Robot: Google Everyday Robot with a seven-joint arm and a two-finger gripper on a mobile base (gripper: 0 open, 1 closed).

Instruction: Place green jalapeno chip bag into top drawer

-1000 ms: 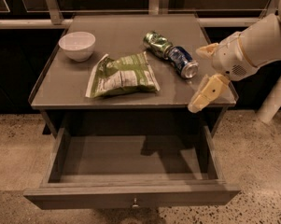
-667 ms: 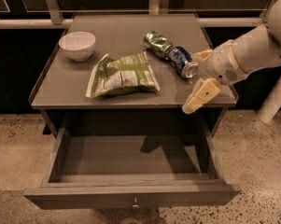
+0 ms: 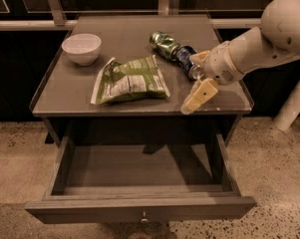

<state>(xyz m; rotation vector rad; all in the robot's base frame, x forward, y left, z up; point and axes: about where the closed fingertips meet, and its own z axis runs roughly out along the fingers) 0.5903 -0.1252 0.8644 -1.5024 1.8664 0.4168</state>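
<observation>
Since a second ago your gripper (image 3: 192, 82) has slid slightly leftward, closer to the green jalapeno chip bag (image 3: 129, 80), and it now hangs just right of that bag with its two fingers spread wide apart, holding nothing. You have one bag, lying flat on the table (image 3: 134, 29), with one white bowl (image 3: 81, 48) to the bag's upper left and two cans to its upper right: a crushed green can (image 3: 164, 44) and a blue can (image 3: 183, 54), end to end. Below the bag, the one top drawer (image 3: 139, 208) stands pulled out, showing only its bare wooden floor.
</observation>
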